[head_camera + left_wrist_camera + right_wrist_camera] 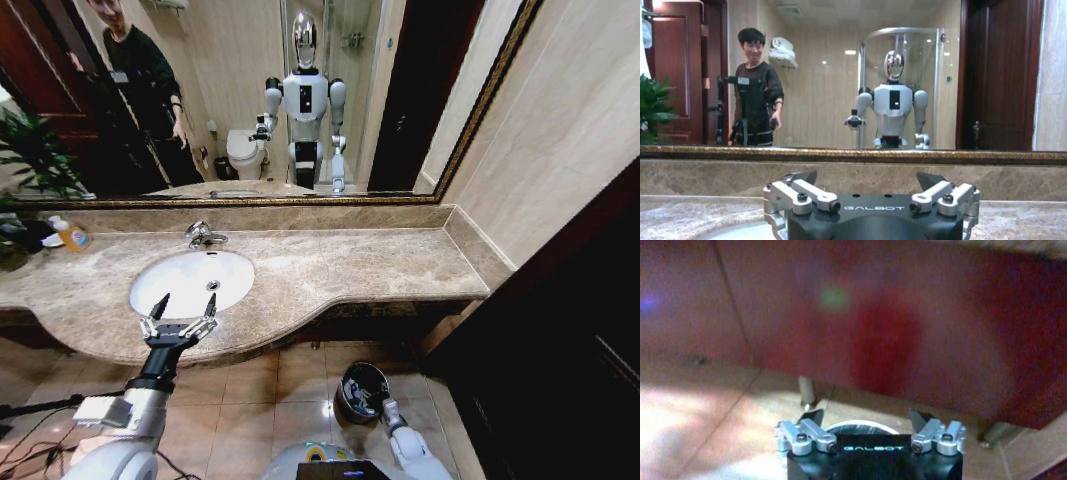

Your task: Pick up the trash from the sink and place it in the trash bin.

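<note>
Left arm stretched forward and upward from the lower left of the head view, forearm angled toward the counter. Left gripper (182, 305) held well above the near edge of the sink (175, 290), fingers (160, 305) pointing up and away toward the basin. Jaws spread wide apart, nothing between them. Same spread seen from the left wrist view, left gripper (867, 179) well above the marble counter (693, 215), both dark fingertips raised in front of the backsplash, a pale sliver of the sink rim at the lower edge.

Sink set into the beige marble counter (350, 265), white oval, chrome tap (203, 235) at its far side, drain visible near the middle. No trash pieces discernible in the basin from the head view; too small or hidden to tell. Orange soap bottle (72, 236) standing on the counter far to the left, well apart from the basin.

Right arm hanging low at the lower right, pointed down at the floor. Right gripper (869, 416) poised directly above the trash bin (840, 427), jaws parted wide and empty, bin's pale rim and black inside showing between the fingers. Trash bin (362, 392) on the tiled floor below the counter's front edge, the right wrist just beside it.
</note>
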Tool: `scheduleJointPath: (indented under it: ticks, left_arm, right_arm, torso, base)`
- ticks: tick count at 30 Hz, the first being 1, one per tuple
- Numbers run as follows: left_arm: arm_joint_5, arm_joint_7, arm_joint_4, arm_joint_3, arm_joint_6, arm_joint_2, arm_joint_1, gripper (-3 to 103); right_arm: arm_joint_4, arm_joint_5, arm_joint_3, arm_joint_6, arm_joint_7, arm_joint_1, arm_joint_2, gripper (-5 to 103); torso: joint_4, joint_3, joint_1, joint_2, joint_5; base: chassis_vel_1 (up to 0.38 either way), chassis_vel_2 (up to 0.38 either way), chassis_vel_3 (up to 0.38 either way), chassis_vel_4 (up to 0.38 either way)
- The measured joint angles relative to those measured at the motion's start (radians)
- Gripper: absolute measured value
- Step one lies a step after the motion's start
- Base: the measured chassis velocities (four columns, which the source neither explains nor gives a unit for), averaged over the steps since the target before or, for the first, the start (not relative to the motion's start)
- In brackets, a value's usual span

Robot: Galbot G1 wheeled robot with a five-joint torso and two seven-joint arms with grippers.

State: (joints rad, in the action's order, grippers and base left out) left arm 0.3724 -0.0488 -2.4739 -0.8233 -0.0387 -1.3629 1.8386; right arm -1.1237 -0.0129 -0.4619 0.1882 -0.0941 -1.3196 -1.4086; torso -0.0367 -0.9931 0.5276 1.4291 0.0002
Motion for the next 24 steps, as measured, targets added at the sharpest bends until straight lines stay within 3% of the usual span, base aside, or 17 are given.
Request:
scheduleJointPath:
  ticks: [1,4,6,9,10,12,17,24]
  left_arm:
    - [0.0,0.0,0.0,0.0,0.0,0.0,0.0,100]
    - [0.0,0.0,0.0,0.0,0.0,0.0,0.0,100]
    - [0.0,0.0,0.0,0.0,0.0,0.0,0.0,100]
    - [0.0,0.0,0.0,0.0,0.0,0.0,0.0,100]
    - [0.0,0.0,0.0,0.0,0.0,0.0,0.0,100]
    - [0.0,0.0,0.0,0.0,0.0,0.0,0.0,100]
    - [0.0,0.0,0.0,0.0,0.0,0.0,0.0,100]
    - [0.0,0.0,0.0,0.0,0.0,0.0,0.0,100]
  right_arm:
    - [0.0,0.0,0.0,0.0,0.0,0.0,0.0,88]
    - [-0.251,-0.166,-0.014,-0.081,0.002,-0.091,0.071,99]
    - [-0.331,-0.209,-0.022,-0.103,0.001,-0.122,0.1,99]
    - [-0.638,-0.345,-0.08,-0.186,-0.001,-0.229,0.186,100]
    - [-0.638,-0.345,-0.08,-0.186,-0.001,-0.229,0.186,100]
    - [-0.837,-0.418,-0.134,-0.224,0.011,-0.296,0.217,100]
    - [-1.017,-0.46,-0.192,-0.249,0.024,-0.318,0.217,100]
    - [-1.078,-0.461,-0.194,-0.283,0.032,-0.24,0.19,100]
  torso:
    - [0.0,0.0,0.0,0.0,0.0]
    - [-0.0002,0.0,0.0,0.0,-0.0002]
    - [-0.0001,0.0,0.0,0.0,-0.0002]
    - [-0.0001,0.0,0.0,0.0,-0.0002]
    - [-0.0001,0.0,0.0,0.0,-0.0002]
    - [0.0,0.0,0.0,0.0,-0.0006]
    - [-0.0001,0.0,0.0,0.0,-0.0004]
    - [-0.0003,0.0,0.0,0.0,-0.0001]
  base:
    - [0.0,0.0,0.0,0.0]
    - [0.0,0.0,0.0,0.0]
    - [0.0,0.0,0.0,0.0]
    - [0.0,0.0,0.0,0.0]
    - [0.0,0.0,0.0,0.0]
    - [0.0,0.0,0.0,0.0]
    - [0.0,0.0,0.0,0.0]
    - [0.0,0.0,0.0,0.0]
